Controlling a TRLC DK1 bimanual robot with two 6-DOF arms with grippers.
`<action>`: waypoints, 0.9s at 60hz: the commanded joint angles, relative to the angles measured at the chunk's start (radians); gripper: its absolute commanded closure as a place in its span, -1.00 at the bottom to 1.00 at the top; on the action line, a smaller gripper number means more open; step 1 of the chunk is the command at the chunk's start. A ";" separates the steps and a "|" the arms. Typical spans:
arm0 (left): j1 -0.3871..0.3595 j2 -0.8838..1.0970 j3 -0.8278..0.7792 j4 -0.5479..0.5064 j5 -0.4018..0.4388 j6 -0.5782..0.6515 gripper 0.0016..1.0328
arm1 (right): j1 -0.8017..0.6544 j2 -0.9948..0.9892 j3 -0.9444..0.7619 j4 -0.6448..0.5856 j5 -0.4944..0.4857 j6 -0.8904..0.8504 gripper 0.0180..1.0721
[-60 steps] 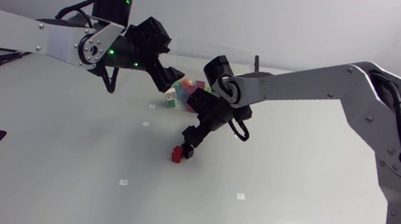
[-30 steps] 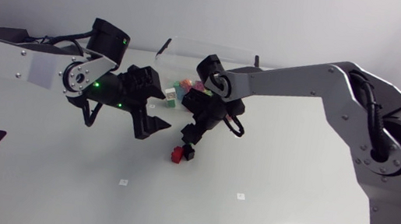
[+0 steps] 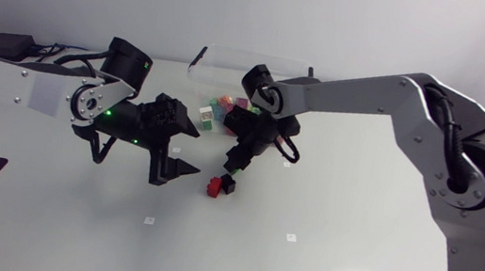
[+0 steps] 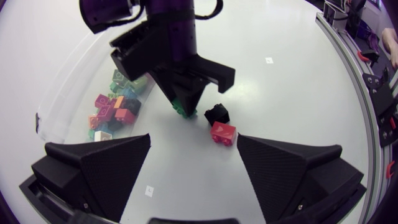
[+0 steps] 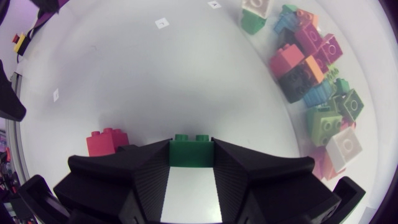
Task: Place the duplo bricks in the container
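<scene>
Left wrist view: right fingers (image 4: 177, 81) clamp one green brick (image 4: 185, 107), left fingers (image 4: 99, 168) spread, facing one red brick (image 4: 222, 133), one black brick (image 4: 216, 114).

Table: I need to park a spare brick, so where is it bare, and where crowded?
Bare: the table's wide near strip, this side of the red brick, and the stretch under the right arm. Crowded: between the left claw and right claw, around that brick and the black brick, and the brick-filled container behind them.
</scene>
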 commanded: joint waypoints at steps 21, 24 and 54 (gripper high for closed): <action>-0.061 0.205 0.048 -0.039 0.053 0.139 -0.87 | -0.132 -0.268 -0.089 0.077 -0.176 0.095 0.39; -0.064 0.233 0.069 -0.048 0.059 0.148 -0.86 | -0.138 -0.285 -0.094 0.080 -0.200 0.103 0.39; -0.092 0.351 0.166 -0.062 0.068 0.149 -0.10 | -0.218 -0.434 -0.108 0.217 -0.334 0.247 0.39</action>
